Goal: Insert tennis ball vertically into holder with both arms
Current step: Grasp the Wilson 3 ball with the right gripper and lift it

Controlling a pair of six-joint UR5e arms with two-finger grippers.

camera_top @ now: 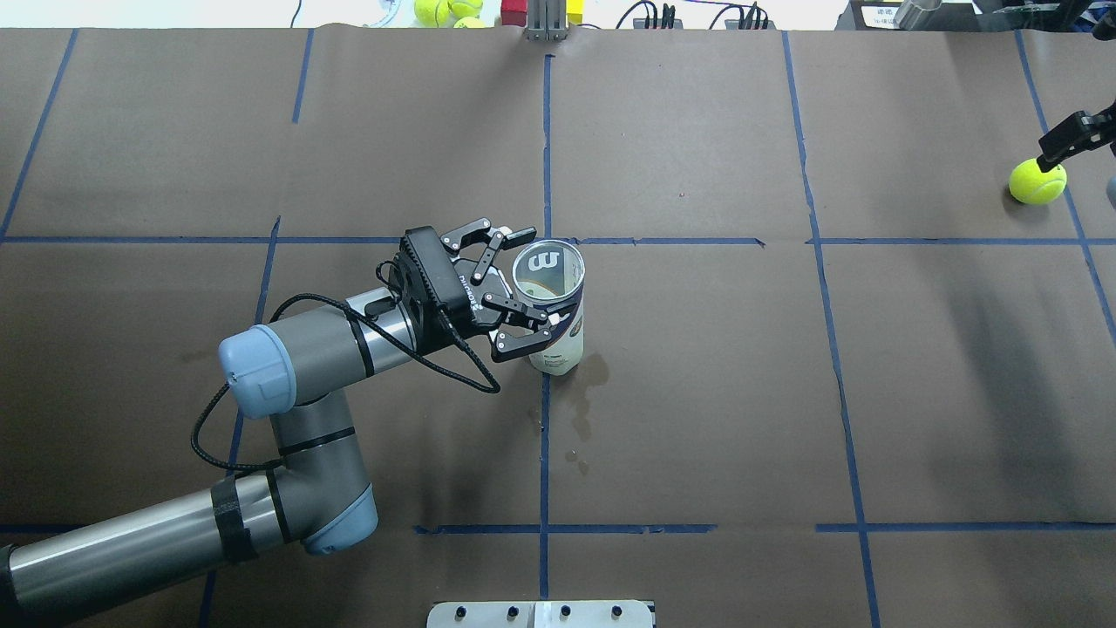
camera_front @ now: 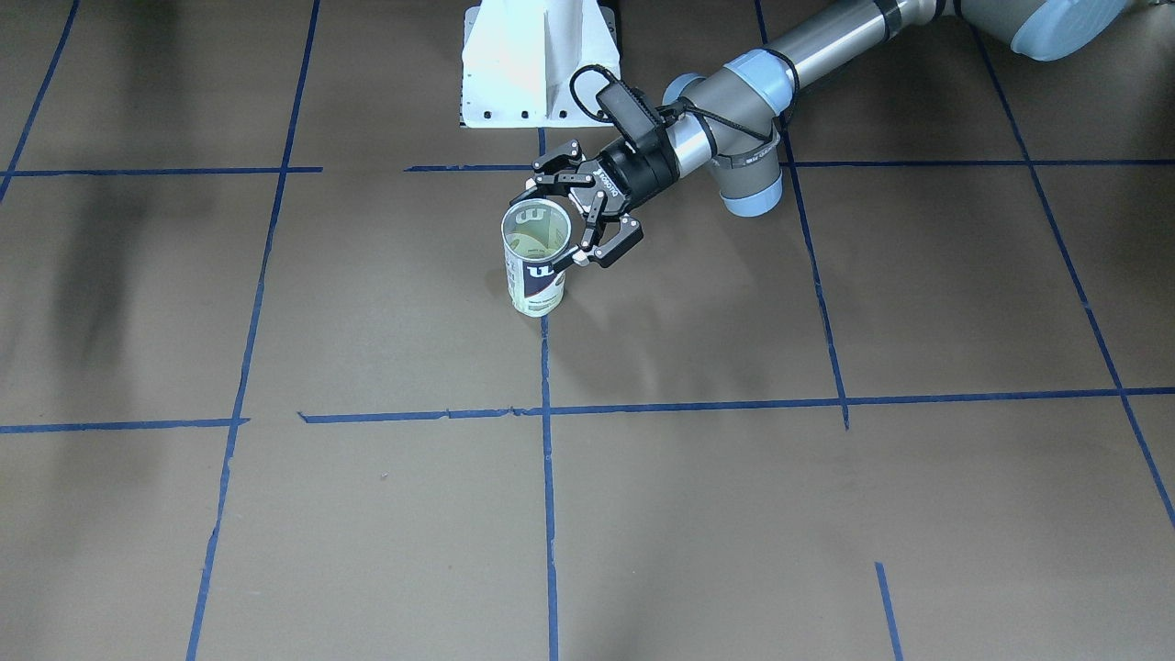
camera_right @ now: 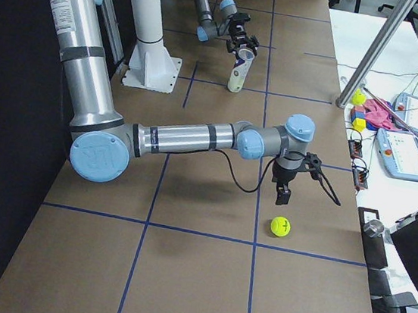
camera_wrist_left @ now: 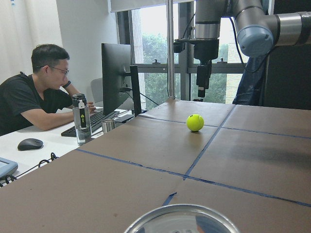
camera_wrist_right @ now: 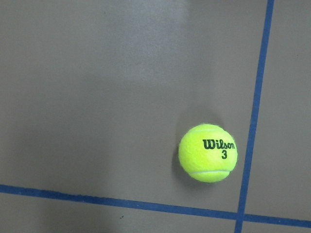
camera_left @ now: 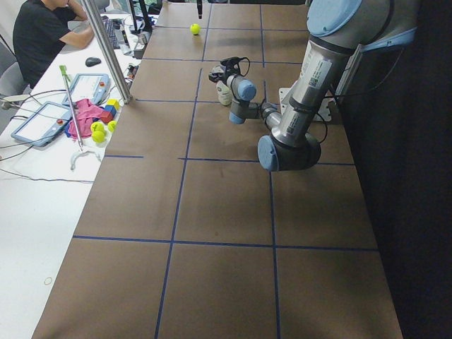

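Brown paper table (camera_top: pixel 697 419) wearing blue tape grid (camera_top: pixel 545 131). White desk (camera_left: pixel 32 212) running alongside; person (camera_wrist_left: pixel 29 104) sitting at monitor (camera_wrist_left: pixel 115 77). Water bottle (camera_wrist_left: pixel 81 119) standing by keyboard (camera_wrist_left: pixel 97 120). Daylight coming through windows (camera_wrist_left: pixel 154 58) behind.

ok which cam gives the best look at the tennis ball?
Right wrist-mounted: the tennis ball is large and unobstructed, its "Wilson 3" lettering readable, lying on the table. Overhead shows it small at the right edge. Exterior right and left wrist show it small and plain; exterior left shows it tiny; front-facing not at all.
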